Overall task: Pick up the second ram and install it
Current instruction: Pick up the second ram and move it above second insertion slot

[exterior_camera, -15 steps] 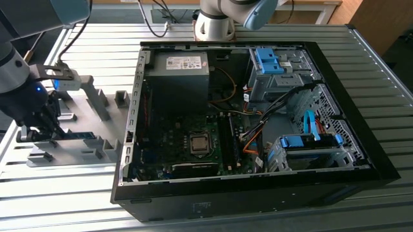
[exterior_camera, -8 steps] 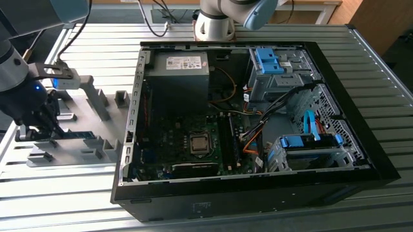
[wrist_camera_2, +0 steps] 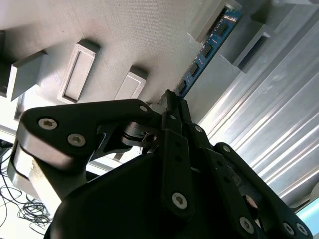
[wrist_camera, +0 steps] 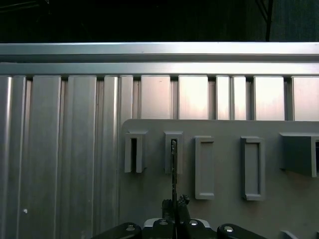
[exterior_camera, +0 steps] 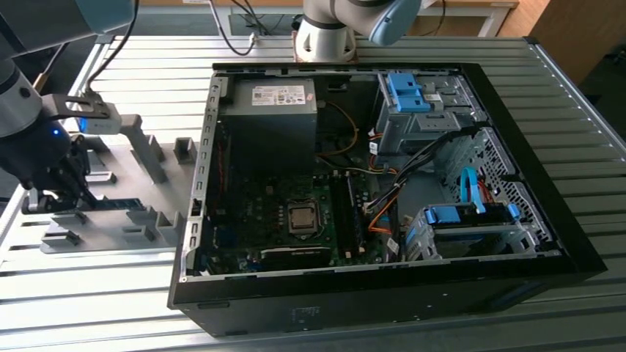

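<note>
Long, thin blue circuit-board ram stick [wrist_camera_2: 207, 47] clamped at one end by black gripper [wrist_camera_2: 172, 102], far end lodged in slotted grey plastic tray [wrist_camera_2: 99, 30], open black computer case [exterior_camera: 391, 183] set nearby.

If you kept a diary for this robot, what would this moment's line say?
gripper: closed on blue memory stick | stick: on edge in gray holder | open computer case: beside holder

Near end of ram [wrist_camera_2: 207, 47] hidden behind gripper [wrist_camera_2: 172, 101].
</note>
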{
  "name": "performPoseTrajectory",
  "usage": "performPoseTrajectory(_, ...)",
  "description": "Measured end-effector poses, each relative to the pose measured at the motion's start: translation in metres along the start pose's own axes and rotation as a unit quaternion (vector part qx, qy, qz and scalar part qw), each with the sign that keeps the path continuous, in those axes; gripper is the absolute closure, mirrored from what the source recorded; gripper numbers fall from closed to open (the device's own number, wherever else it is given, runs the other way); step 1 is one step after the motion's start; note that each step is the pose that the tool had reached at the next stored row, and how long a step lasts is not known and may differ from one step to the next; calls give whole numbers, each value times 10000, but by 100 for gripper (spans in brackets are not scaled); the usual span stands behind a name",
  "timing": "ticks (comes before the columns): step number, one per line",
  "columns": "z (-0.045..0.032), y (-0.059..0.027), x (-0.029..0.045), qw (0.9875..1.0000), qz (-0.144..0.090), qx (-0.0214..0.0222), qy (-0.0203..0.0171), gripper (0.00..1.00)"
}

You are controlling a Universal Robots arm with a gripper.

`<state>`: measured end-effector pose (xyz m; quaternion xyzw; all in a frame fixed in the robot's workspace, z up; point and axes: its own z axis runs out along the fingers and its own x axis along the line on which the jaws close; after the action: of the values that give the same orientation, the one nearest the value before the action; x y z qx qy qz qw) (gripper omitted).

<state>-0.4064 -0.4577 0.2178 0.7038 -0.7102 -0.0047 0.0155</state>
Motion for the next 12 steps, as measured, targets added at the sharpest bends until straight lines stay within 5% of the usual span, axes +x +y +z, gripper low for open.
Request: performPoseTrajectory(12, -31, 1, 0, 10000, 0, -1, 4, 86)
